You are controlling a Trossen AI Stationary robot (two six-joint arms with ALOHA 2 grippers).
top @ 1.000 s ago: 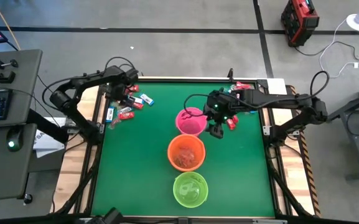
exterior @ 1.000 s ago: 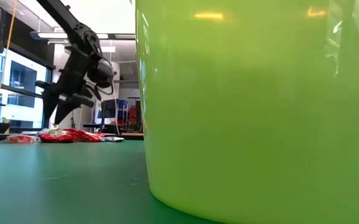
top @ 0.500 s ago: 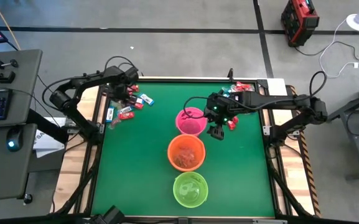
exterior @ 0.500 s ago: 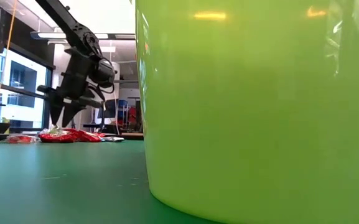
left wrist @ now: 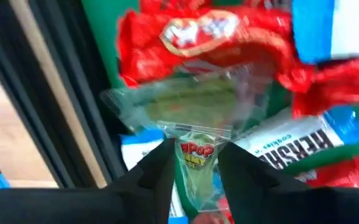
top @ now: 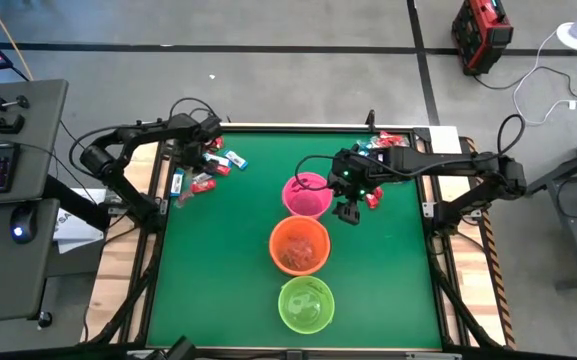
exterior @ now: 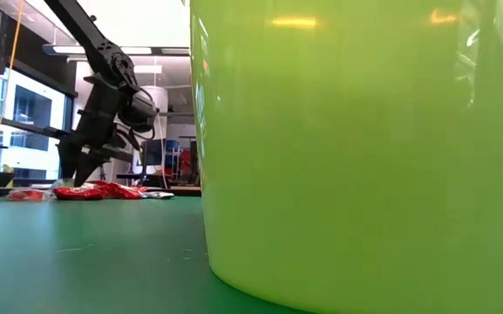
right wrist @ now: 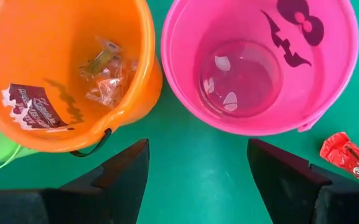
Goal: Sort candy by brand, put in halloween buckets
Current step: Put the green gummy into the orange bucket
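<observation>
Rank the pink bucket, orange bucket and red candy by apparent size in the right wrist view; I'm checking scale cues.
1-2. Pink bucket and orange bucket: alike, both cropped, so unranked.
3. Red candy: far smaller.

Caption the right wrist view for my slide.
Open right claw hovering over green table between orange bucket, holding a few candies, and empty pink bucket.
</observation>
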